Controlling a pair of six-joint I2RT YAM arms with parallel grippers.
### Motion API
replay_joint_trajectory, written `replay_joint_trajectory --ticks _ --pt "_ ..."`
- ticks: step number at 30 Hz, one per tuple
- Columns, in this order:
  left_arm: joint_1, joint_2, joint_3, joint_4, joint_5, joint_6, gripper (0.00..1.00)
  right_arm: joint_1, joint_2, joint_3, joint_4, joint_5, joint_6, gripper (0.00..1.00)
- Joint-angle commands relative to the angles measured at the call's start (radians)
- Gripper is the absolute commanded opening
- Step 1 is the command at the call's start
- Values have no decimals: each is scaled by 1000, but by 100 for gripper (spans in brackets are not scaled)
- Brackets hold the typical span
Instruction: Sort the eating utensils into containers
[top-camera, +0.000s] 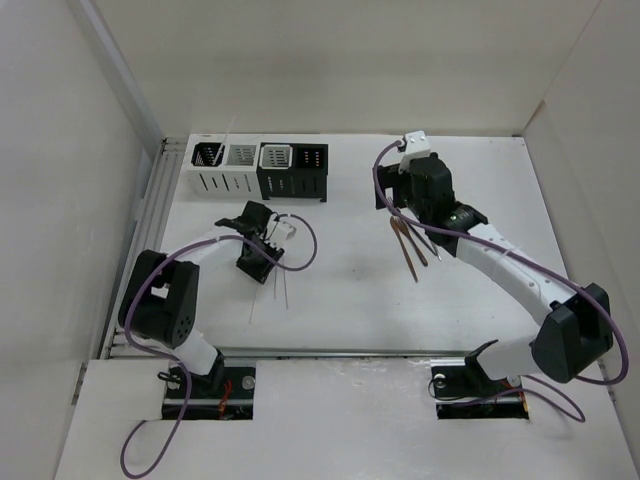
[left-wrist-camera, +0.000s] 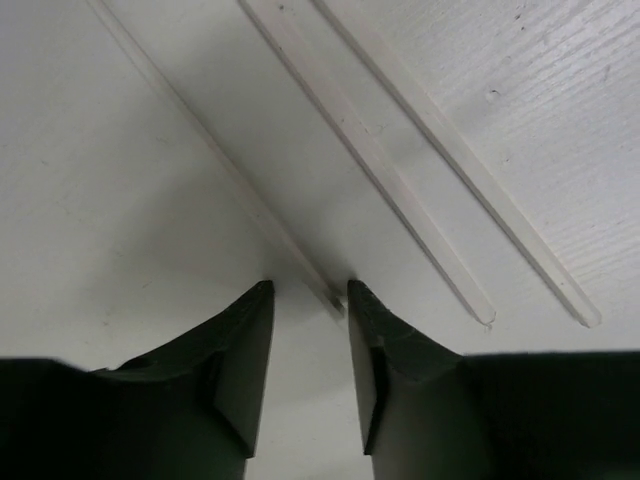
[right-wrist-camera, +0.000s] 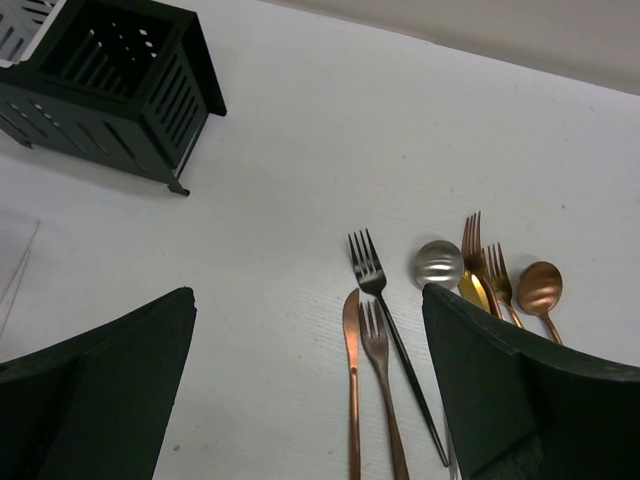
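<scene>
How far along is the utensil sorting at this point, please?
Barely begun. Done: one thin white stick seems to stand in a white caddy. In hand: the left gripper straddles a chopstick on the table, jaws not yet shut. Left: two more chopsticks beside it, plus the forks, knife and spoons lying under the open right gripper.

A robotics lab test cell: plain white panels (top-camera: 60, 150) box in a white surface (top-camera: 350, 300), robot arms (top-camera: 165, 300) are bolted to it, and a purple cable (top-camera: 313, 240) loops beside the left tool (top-camera: 260, 272), with an aluminium rail (top-camera: 160, 200) further left.
</scene>
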Motion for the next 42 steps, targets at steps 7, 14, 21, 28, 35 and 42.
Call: replay_joint_trajectory --ticks 7,14,21,28,35,42 --pt "45 145 11 -42 10 17 0 10 16 43 2 70 -24 99" --pt "122 145 72 -31 -10 -19 0 10 16 43 2 81 -24 99" --pt "134 67 261 -33 -10 -7 0 10 46 84 2 90 -24 98" --pt "200 -10 508 131 -20 -6 0 10 175 216 2 -25 -68 97" --pt "340 172 853 371 -40 -86 0 10 336 409 2 -146 -119 97" --pt "393 398 1023 622 2 -98 0 -15 508 630 2 -261 -153 96"
